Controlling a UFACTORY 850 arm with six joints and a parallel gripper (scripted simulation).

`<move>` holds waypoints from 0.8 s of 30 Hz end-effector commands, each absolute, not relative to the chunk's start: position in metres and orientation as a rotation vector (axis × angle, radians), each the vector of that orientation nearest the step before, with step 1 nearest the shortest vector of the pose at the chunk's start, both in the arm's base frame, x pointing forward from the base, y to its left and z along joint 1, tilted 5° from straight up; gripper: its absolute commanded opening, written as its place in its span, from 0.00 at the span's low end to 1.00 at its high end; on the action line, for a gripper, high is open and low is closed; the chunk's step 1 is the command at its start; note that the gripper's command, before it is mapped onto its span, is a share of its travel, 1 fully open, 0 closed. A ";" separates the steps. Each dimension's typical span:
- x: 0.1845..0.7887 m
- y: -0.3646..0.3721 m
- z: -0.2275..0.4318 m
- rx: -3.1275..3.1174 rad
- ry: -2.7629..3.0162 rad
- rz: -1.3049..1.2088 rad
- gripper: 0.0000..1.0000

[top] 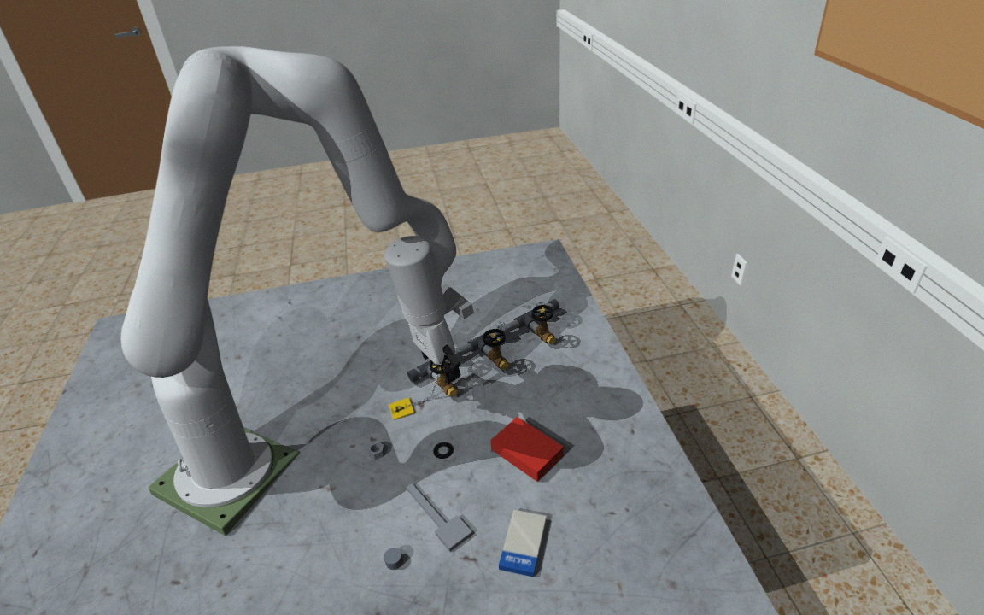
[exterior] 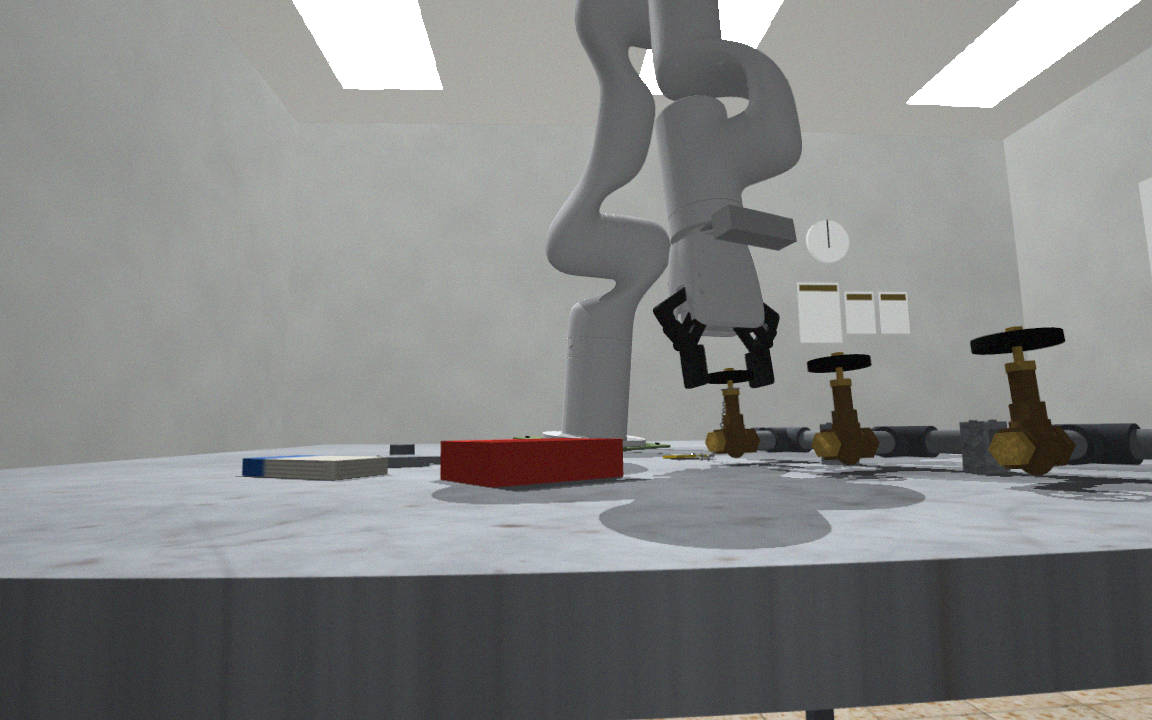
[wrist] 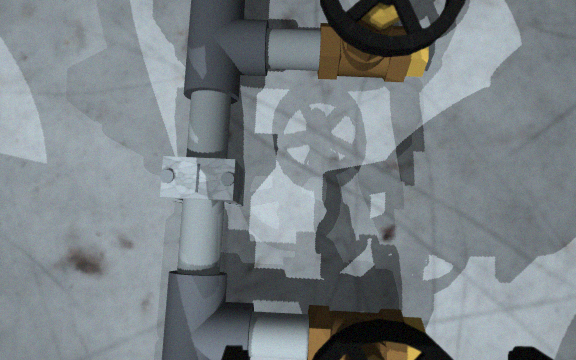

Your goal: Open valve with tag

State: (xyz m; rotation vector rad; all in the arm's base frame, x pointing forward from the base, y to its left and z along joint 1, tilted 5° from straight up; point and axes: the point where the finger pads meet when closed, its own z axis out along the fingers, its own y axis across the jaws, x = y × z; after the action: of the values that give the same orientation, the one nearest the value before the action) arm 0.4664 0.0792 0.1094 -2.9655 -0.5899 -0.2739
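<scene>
Three brass valves with black handwheels stand on a grey pipe. The near valve has a chain to a yellow tag [top: 401,409] marked 4. My gripper [exterior: 728,368] is open, its fingers on either side of that valve's handwheel [exterior: 729,374] at wheel height, with a small gap showing. The middle valve [exterior: 841,420] and the far valve [exterior: 1023,402] stand free. In the wrist view the tagged valve's wheel [wrist: 378,340] is at the bottom edge and the middle valve's wheel [wrist: 393,22] at the top.
A red block [top: 527,447], a black ring [top: 443,445], a white-and-blue box [top: 523,541], a grey paddle-shaped piece [top: 440,518], a grey cylinder [top: 395,557] and a small grey nut [top: 378,448] lie on the table in front of the valves. The arm's base [top: 220,477] stands at the left.
</scene>
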 end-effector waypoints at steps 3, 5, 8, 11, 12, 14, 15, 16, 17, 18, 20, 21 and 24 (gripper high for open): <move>0.467 0.080 0.110 -3.012 -0.040 -0.238 1.00; 0.467 0.080 0.110 -3.002 0.090 -0.236 1.00; 0.467 0.080 0.110 -2.981 0.281 -0.228 1.00; 0.467 0.080 0.110 -2.951 0.441 -0.224 1.00; 0.467 0.080 0.110 -2.937 0.503 -0.222 1.00; 0.467 0.080 0.110 -2.905 0.630 -0.217 1.00; 0.467 0.080 0.110 -2.888 0.692 -0.214 1.00; 0.467 0.080 0.110 -2.869 0.754 -0.211 1.00; 0.467 0.080 0.110 -2.849 0.815 -0.208 1.00; 0.467 0.080 0.110 -2.828 0.876 -0.205 1.00; 0.467 0.080 0.110 -2.783 0.995 -0.197 1.00; 0.467 0.080 0.110 -2.759 1.055 -0.193 1.00; 0.467 0.080 0.110 -2.734 1.113 -0.189 1.00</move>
State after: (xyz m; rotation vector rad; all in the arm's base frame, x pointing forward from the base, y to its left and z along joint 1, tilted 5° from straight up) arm 0.4662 0.0792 0.1093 -2.7905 0.8976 -0.2293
